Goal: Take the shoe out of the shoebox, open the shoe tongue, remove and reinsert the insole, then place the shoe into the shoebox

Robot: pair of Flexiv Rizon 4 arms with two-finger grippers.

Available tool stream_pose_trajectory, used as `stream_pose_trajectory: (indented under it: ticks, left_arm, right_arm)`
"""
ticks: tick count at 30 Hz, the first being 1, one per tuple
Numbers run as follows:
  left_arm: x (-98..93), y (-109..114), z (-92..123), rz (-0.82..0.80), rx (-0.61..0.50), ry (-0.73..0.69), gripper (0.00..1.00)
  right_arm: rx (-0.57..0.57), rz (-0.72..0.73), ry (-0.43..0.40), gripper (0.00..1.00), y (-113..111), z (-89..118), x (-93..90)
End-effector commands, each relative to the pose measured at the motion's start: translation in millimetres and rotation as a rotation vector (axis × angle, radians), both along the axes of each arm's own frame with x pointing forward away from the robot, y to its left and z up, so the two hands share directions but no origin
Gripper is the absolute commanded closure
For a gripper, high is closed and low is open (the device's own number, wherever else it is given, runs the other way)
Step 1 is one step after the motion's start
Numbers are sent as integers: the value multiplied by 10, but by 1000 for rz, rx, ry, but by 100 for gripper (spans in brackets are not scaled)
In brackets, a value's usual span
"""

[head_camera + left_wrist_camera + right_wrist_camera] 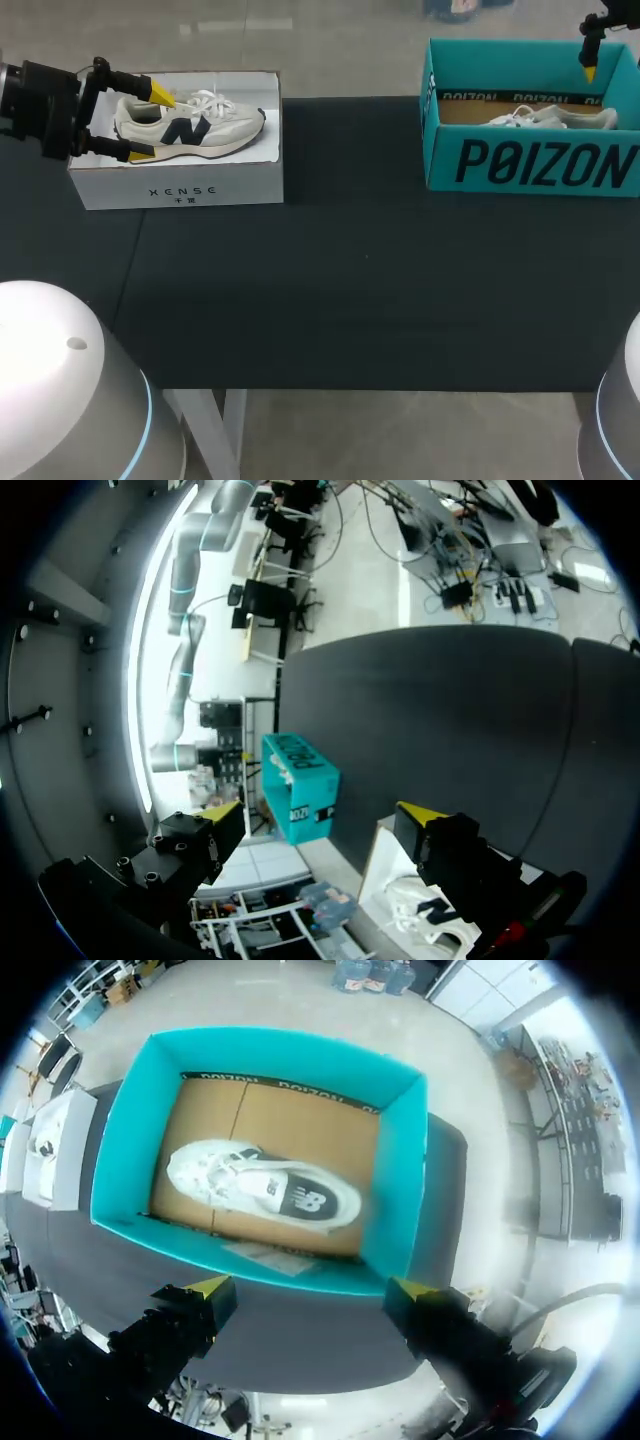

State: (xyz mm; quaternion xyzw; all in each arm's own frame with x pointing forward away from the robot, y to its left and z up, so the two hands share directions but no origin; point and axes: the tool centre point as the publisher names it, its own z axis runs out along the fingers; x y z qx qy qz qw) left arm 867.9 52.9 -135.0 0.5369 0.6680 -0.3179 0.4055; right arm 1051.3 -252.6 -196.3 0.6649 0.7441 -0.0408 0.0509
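Observation:
A cream shoe with a navy mark [195,125] lies in the white shoebox [180,185] at the table's left. My left gripper [150,124] hovers open at the shoe's heel end, one yellow tip on each side of it. In the left wrist view its fingers [222,812] stand wide apart, with the white shoebox [385,865] under the far one. A second white shoe [265,1188] stands on its sole in the teal shoebox [125,1130] at the right. My right gripper [310,1287] hangs open high above that box's near wall, holding nothing; the head view shows it [591,68] over the teal shoebox [530,165].
The black table [350,280] stretches bare between the two boxes and toward its front edge. From the left wrist view the teal box [300,790] stands far ahead across the table. The white box [55,1145] shows to the left of the teal one in the right wrist view.

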Motion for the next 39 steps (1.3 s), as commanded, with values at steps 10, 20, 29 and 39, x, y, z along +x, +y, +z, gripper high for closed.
stream_pose_trajectory:
  ticks: [10, 20, 29, 39]
  left_arm:
    - [512, 294, -19, -32, 396, -140, 0]
    - [1146, 768, -231, 87, 692, -82, 0]
    - [1345, 833, -292, 180, 739, -69, 0]
    - [1345, 833, -292, 180, 739, -69, 0]
  right_arm:
    - [5, 6, -74, 0, 8, -5, -125]
    - [5, 6, -74, 0, 8, -5, -125]
    - [5, 6, -74, 0, 8, -5, -125]
    - [5, 6, -74, 0, 8, -5, -125]
